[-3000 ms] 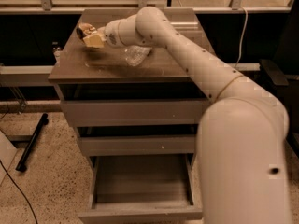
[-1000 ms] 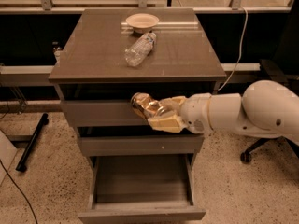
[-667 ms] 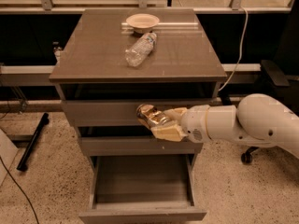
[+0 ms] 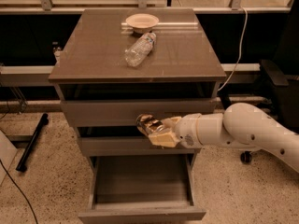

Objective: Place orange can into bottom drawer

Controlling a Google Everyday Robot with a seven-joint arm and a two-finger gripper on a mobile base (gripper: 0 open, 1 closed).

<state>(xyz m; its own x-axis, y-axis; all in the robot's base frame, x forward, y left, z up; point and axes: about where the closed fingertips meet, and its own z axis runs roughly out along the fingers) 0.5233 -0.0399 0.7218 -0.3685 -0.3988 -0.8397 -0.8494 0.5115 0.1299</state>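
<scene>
My gripper (image 4: 156, 130) reaches in from the right on a white arm and is shut on the orange can (image 4: 147, 123). It holds the can in front of the cabinet's middle drawer front, above the open bottom drawer (image 4: 140, 183). The can lies sideways, its silvery end pointing left, and the tan fingers (image 4: 163, 138) wrap under and over it. The bottom drawer is pulled out toward me and its grey floor is bare.
On the cabinet top (image 4: 93, 50) lie a clear plastic bottle (image 4: 138, 49) on its side and a small white bowl (image 4: 142, 21) behind it. A black office chair (image 4: 275, 87) stands at the right. A dark pole (image 4: 32, 141) lies on the floor at the left.
The arm picked the can up from the cabinet top and swung down in front of the drawers. Over the last second the can moved lower, toward the open bottom drawer.
</scene>
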